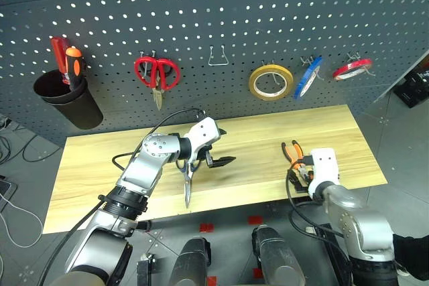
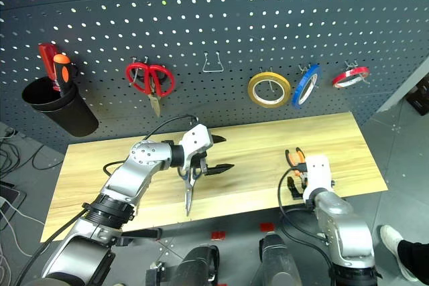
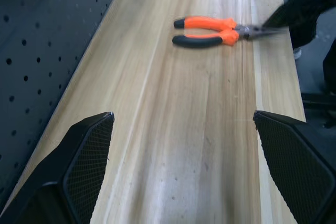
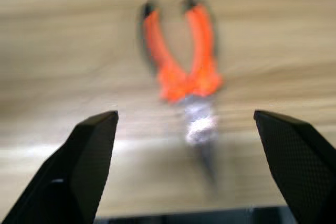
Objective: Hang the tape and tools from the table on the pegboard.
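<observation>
Pegboard (image 1: pixel 221 18) upper frame, red tape (image 1: pixel 352 67) hung upper right | table (image 1: pixel 100 159) below | pliers (image 4: pixel 184 72) lower right – handles toward board, nose toward near edge | right gripper (image 4: pixel 184 171) spread, lined along them | left gripper (image 1: pixel 213 152) spread above scissors (image 1: pixel 187 182) – blades toward near edge, mid-frame.

1. Pliers (image 4: pixel 186 72) blurred in the right wrist view; nose tip fading out near the tabletop (image 4: pixel 63 51) edge.
2. Pliers partly hidden behind the right wrist in the head views; handles mostly showing (image 1: pixel 293 151).
3. Scissors (image 1: pixel 187 182) handles partly covered by the left arm; blades and parts of the handle loops visible.
4. Screwdrivers (image 1: pixel 67 61) sunk in the black cup (image 1: pixel 70 102); shafts hidden.
5. Left fingers (image 3: pixel 86 156) cut off by the frame edge in the left wrist view.
6. Dark shape over the plier tips (image 3: pixel 299 3) blurred, not identifiable.
</observation>
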`<state>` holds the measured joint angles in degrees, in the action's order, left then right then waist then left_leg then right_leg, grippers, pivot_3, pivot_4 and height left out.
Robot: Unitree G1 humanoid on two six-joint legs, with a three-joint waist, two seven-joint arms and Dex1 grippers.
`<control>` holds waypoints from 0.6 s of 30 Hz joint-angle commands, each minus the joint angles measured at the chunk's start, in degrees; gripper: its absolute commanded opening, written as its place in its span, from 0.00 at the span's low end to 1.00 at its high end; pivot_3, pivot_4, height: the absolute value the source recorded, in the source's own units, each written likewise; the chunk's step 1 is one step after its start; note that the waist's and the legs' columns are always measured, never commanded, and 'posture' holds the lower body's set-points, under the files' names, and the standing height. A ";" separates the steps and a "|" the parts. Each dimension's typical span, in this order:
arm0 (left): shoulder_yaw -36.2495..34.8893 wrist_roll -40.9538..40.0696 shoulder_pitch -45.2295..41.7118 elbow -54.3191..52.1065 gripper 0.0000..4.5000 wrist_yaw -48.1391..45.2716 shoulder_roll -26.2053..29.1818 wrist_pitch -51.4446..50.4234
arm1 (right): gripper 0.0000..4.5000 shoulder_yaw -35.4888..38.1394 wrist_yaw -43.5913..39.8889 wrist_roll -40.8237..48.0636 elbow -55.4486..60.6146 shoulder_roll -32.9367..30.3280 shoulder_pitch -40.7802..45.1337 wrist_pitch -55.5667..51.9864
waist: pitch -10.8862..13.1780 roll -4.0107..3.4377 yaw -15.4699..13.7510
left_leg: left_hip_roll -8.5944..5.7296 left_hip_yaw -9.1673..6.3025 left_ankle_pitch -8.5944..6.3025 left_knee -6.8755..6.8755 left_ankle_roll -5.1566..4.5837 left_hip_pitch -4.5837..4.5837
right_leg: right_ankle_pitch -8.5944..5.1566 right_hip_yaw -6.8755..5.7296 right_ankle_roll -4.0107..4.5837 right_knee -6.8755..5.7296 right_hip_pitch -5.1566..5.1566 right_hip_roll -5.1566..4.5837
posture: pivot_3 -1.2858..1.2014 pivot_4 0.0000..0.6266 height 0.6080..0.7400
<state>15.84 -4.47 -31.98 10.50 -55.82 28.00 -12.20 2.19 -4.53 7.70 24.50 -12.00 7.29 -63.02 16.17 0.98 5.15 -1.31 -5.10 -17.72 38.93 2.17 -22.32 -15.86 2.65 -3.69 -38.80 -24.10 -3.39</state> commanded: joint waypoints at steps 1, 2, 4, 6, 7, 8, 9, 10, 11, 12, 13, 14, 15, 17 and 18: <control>0.32 0.86 0.40 -1.55 1.00 -1.07 0.97 1.13 | 0.99 -2.17 0.06 -1.93 -4.25 -1.91 4.04 -0.13 | 0.00 0.01 -0.01 | 0.01 -0.05 0.02 0.01 0.03 -0.09 | 0.00 -0.06 0.00 0.02 -0.07 0.01 | 0.47 0.45 1.00; 0.39 1.00 0.48 -1.55 1.00 -1.19 1.04 1.21 | 0.99 -3.36 -0.43 -2.58 -6.71 -2.90 5.46 0.90 | 0.00 0.00 -0.01 | 0.00 -0.06 0.11 0.01 0.20 -0.13 | 0.00 -0.09 0.00 0.03 -0.08 0.01 | 0.47 0.44 1.00; 0.52 1.30 0.77 -1.85 1.00 -1.30 1.06 1.27 | 0.99 -4.90 -1.32 -3.68 -12.18 -4.17 8.51 3.24 | 0.00 0.01 -0.09 | 0.00 -0.08 0.13 0.01 0.20 -0.17 | 0.00 -0.13 0.00 0.03 -0.10 0.01 | 0.47 0.44 1.00; 0.62 1.47 1.10 -2.39 1.00 -1.38 0.99 1.05 | 0.99 -4.84 -1.66 -3.90 -17.22 -4.41 11.07 4.61 | 0.00 0.01 -0.06 | 0.00 -0.09 0.13 0.02 0.18 -0.19 | 0.00 -0.14 0.00 0.02 -0.10 0.01 | 0.47 0.44 1.00; 0.65 1.54 1.23 -2.59 1.00 -1.40 0.95 0.94 | 0.99 -4.87 -1.99 -4.09 -19.60 -4.72 12.15 5.50 | 0.00 0.01 -0.06 | 0.00 -0.07 0.13 0.02 0.17 -0.19 | 0.00 -0.13 0.00 0.01 -0.11 0.01 | 0.48 0.43 1.00; 0.66 1.60 1.34 -2.73 1.00 -1.42 0.93 0.87 | 0.99 -4.68 -2.16 -4.25 -21.67 -4.88 13.08 6.19 | 0.00 0.01 -0.06 | 0.00 -0.07 0.14 0.02 0.16 -0.20 | 0.00 -0.14 0.01 0.00 -0.12 0.01 | 0.48 0.43 1.00; 0.67 1.68 1.43 -2.83 1.00 -1.42 0.92 0.82 | 0.99 -4.37 -2.36 -4.38 -23.47 -4.97 13.86 6.83 | 0.00 0.01 -0.06 | 0.01 -0.06 0.14 0.02 0.16 -0.20 | 0.00 -0.13 0.01 0.00 -0.12 0.01 | 0.48 0.43 1.00; 0.69 1.75 1.55 -2.92 1.00 -1.43 0.94 0.78 | 0.99 -4.11 -2.69 -4.49 -25.65 -5.15 14.80 7.70 | 0.00 0.01 -0.05 | 0.01 -0.06 0.14 0.02 0.16 -0.21 | 0.00 -0.14 0.01 0.00 -0.12 0.01 | 0.48 0.43 1.00; 0.73 1.83 1.63 -2.99 1.00 -1.42 0.94 0.76 | 0.99 -3.90 -3.02 -4.55 -27.54 -5.32 15.57 8.40 | 0.00 0.01 -0.05 | 0.01 -0.06 0.14 0.02 0.16 -0.21 | 0.00 -0.13 0.00 0.00 -0.12 0.01 | 0.48 0.43 1.00; 0.75 1.90 1.68 -3.04 1.00 -1.41 0.94 0.74 | 0.99 -3.81 -3.43 -4.63 -29.64 -5.53 16.34 9.05 | 0.00 0.02 -0.05 | 0.01 -0.05 0.14 0.02 0.16 -0.21 | 0.00 -0.13 0.01 0.00 -0.13 0.01 | 0.48 0.43 1.00; 0.78 1.97 1.71 -3.09 1.00 -1.37 0.88 0.69 | 0.99 -3.72 -3.84 -4.64 -31.45 -5.74 16.96 9.51 | 0.00 0.02 -0.05 | 0.01 -0.05 0.14 0.02 0.16 -0.21 | 0.01 -0.13 0.01 0.00 -0.13 0.01 | 0.48 0.43 1.00; 0.78 2.02 1.74 -3.13 1.00 -1.35 0.85 0.65 | 0.99 -3.62 -4.33 -4.53 -33.21 -5.95 17.59 9.58 | 0.00 0.02 -0.05 | 0.01 -0.03 0.14 0.02 0.16 -0.21 | 0.01 -0.13 0.01 0.00 -0.13 0.01 | 0.48 0.43 1.00; 0.82 2.07 1.80 -3.13 1.00 -1.32 0.82 0.65 | 0.99 -3.38 -4.75 -4.29 -34.71 -6.09 18.14 9.43 | 0.00 0.02 -0.05 | 0.01 -0.04 0.14 0.02 0.15 -0.21 | 0.01 -0.13 0.01 -0.01 -0.13 0.01 | 0.48 0.43 1.00; 0.85 2.11 1.98 -3.20 1.00 -1.38 0.87 0.72 | 0.99 -3.09 -6.02 -3.81 -36.87 -6.62 19.12 8.57 | -0.01 0.02 -0.05 | 0.02 -0.03 0.15 0.03 0.15 -0.21 | 0.01 -0.14 0.01 -0.01 -0.12 0.01 | 0.48 0.42 1.00; 0.80 2.07 2.07 -3.23 1.00 -1.44 0.91 0.72 | 0.99 -3.13 -6.85 -3.60 -37.46 -6.93 19.55 8.03 | -0.02 0.03 -0.05 | 0.00 -0.02 0.15 0.03 0.14 -0.21 | 0.01 -0.12 0.01 -0.03 -0.12 0.00 | 0.48 0.42 1.00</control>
<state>16.57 -2.55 -30.30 9.46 -56.96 28.83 -12.08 -1.41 -10.21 3.60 -11.60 -18.04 26.71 -54.22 16.15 1.02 5.11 -1.30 -5.13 -17.57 38.98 2.31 -22.53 -15.85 2.52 -3.68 -38.83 -24.21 -3.39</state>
